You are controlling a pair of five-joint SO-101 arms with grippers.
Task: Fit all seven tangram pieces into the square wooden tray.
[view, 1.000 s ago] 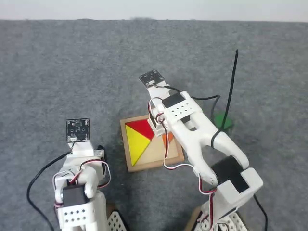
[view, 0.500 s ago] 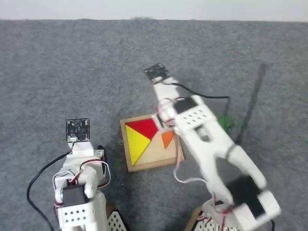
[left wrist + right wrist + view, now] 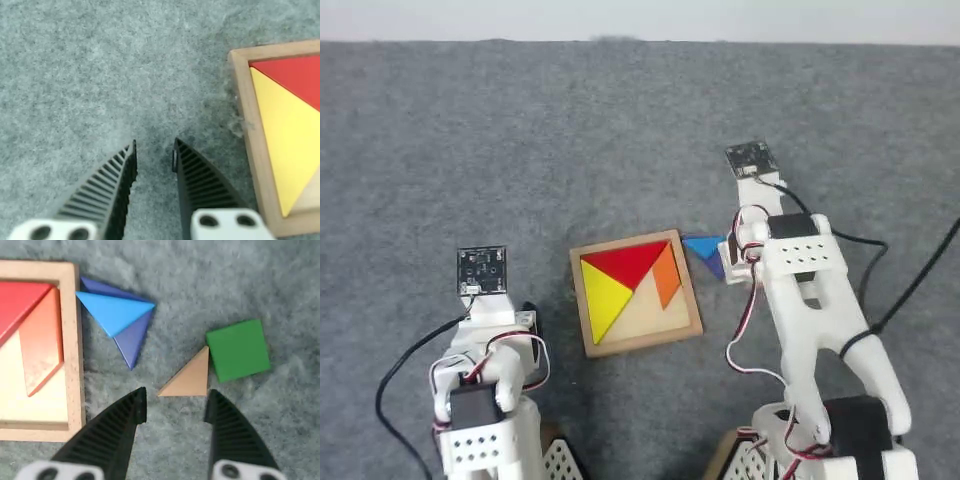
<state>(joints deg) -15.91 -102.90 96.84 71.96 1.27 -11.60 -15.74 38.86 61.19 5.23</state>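
The square wooden tray (image 3: pixel 582 300) holds a red triangle (image 3: pixel 625 262), a yellow triangle (image 3: pixel 602 295) and an orange parallelogram (image 3: pixel 667 274). Just off its right edge lies a light blue triangle (image 3: pixel 112 310) on top of a dark blue one (image 3: pixel 131 339); the blue pieces (image 3: pixel 706 250) also appear from above. My right gripper (image 3: pixel 176 394) is open over the carpet. A tan triangle (image 3: pixel 190 377) lies just beyond its fingertips, touching a green square (image 3: pixel 238 350). My left gripper (image 3: pixel 154 146) is open and empty on the carpet left of the tray (image 3: pixel 245 105).
Grey carpet (image 3: pixel 470 130) covers the table, with wide free room behind and to the left of the tray. The right arm (image 3: pixel 800 290) stands right of the tray, trailing black cables. The left arm (image 3: pixel 485 340) sits at the front left.
The right arm has swung to the right, off the tray and over the loose pieces. The orange parallelogram now lies uncovered in the tray and the blue triangles show. The left arm kept still.
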